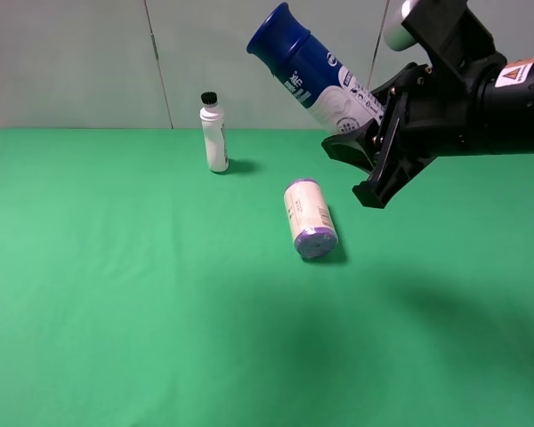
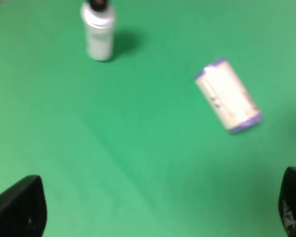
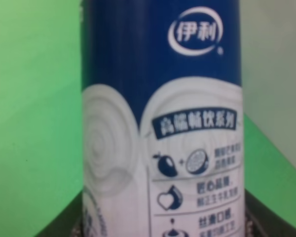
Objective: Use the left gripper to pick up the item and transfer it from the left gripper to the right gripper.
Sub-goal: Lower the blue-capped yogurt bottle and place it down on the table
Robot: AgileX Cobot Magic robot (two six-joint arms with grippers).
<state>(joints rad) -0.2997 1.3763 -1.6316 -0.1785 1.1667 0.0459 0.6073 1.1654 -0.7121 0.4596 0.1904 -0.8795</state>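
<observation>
The item (image 1: 307,73), a tall bottle with a dark blue cap and top and a white lower body, hangs in the air at the upper right of the exterior view. It is tilted, with its cap toward the upper left. My right gripper (image 1: 367,120), on the bulky black arm with the orange label, is shut on its white lower end. The right wrist view is filled by the item (image 3: 163,123), with dark fingers (image 3: 64,224) at its sides. My left gripper (image 2: 155,212) shows only in its own wrist view, open, with nothing between its fingertips (image 2: 19,207).
A small white bottle with a black cap (image 1: 214,133) (image 2: 98,30) stands upright at the back of the green table (image 1: 116,294). A stubby pale cylinder with purple ends (image 1: 310,218) (image 2: 228,96) lies on its side near the middle, below the held item.
</observation>
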